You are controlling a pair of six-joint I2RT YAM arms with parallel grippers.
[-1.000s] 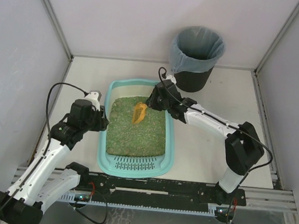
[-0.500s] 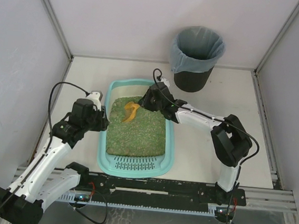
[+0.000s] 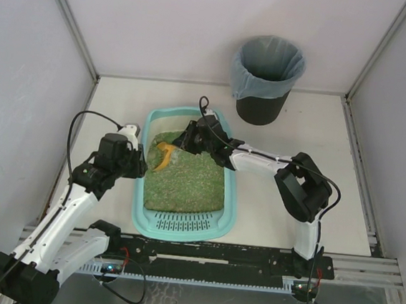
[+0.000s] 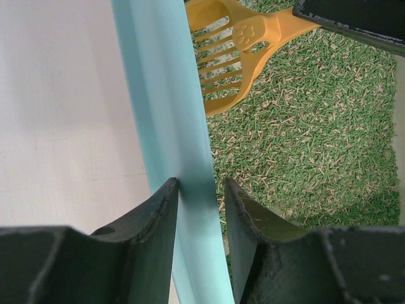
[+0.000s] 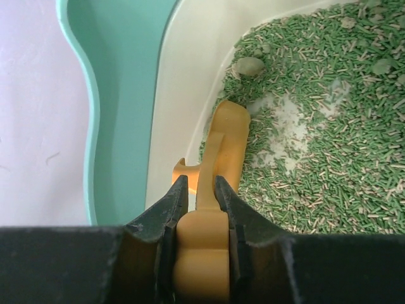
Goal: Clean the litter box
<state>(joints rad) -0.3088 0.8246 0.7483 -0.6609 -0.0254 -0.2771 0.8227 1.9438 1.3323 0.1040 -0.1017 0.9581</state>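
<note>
The light-teal litter box [image 3: 140,196] lies mid-table with green litter and its slotted grate at the near end. My left gripper [image 3: 138,166] is shut on the box's left rim; in the left wrist view the rim [image 4: 164,95] runs between my fingers [image 4: 199,190]. My right gripper [image 3: 183,141] is shut on the handle of the orange scoop [image 3: 163,155], whose head rests on the litter at the back left corner. In the right wrist view the gripper [image 5: 201,183] clamps the scoop [image 5: 229,136] beside the box's inner wall [image 5: 183,95]. A greenish clump [image 5: 248,66] lies just past the scoop's tip.
A black round bin [image 3: 266,79] with a grey-blue bag stands behind the box at the back right. Grey walls close in the table on three sides. Bare table shows left of the box [image 4: 63,114] and to its right [image 3: 276,216].
My right gripper has swept the scoop leftward across the back of the litter, from near the middle to the back left corner. My left gripper has kept its hold on the rim.
</note>
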